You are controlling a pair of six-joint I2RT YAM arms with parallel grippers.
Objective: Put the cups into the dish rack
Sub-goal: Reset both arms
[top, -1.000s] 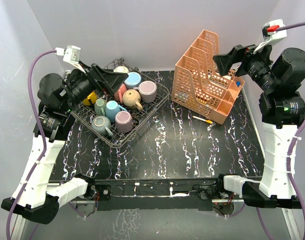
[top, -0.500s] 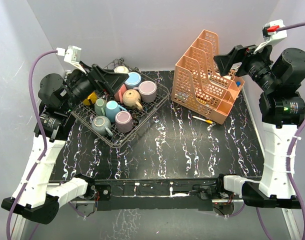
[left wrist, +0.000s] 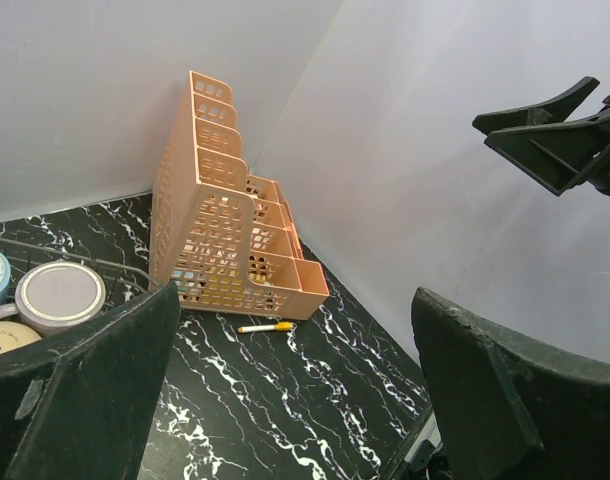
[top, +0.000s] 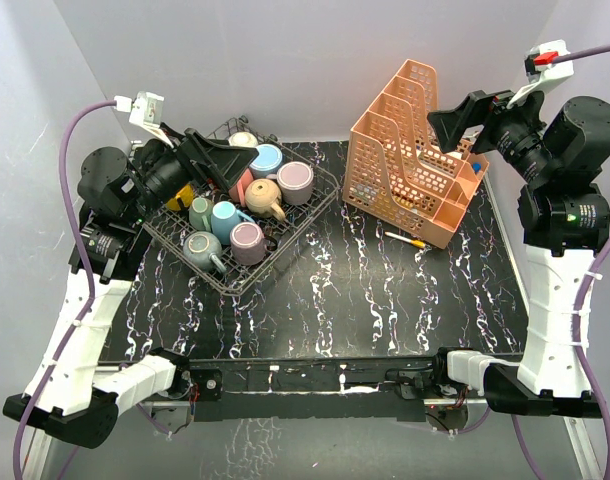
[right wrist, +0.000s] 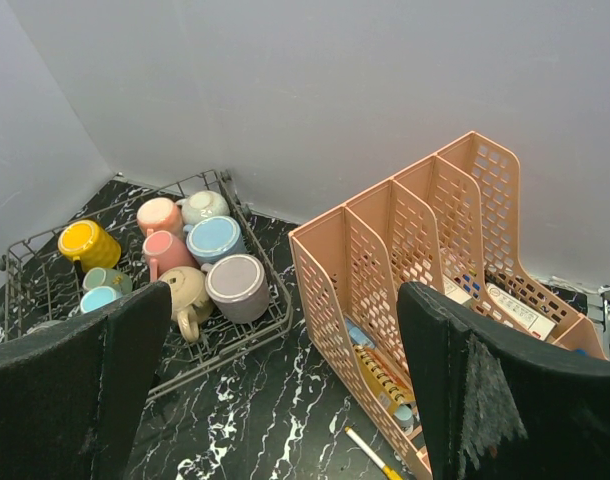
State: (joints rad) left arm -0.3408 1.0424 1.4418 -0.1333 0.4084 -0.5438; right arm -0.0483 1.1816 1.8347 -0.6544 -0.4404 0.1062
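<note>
All cups [top: 248, 240] in view sit inside the dish rack [top: 288, 236], far-left part of the table. 2 grippers, both spread wide, holding nothing: left gripper [left wrist: 295, 293] raised over the rack; right gripper [right wrist: 285, 290] raised by the orange file organizer [top: 410, 160]. 1 yellow pen [top: 407, 239] lies just beside the organizer.

You're running two arms, left arm [top: 80, 310] and right arm [top: 555, 300], both wearing white shells over black joint housings. Purple cables [top: 70, 140] are trailing from white wrist cameras [top: 143, 105]. Left arm is showing a green light [top: 582, 209] and right arm a red tag [top: 546, 56]. Tool fingers [left wrist: 485, 380] are looking matte black, wedge-shaped.
</note>
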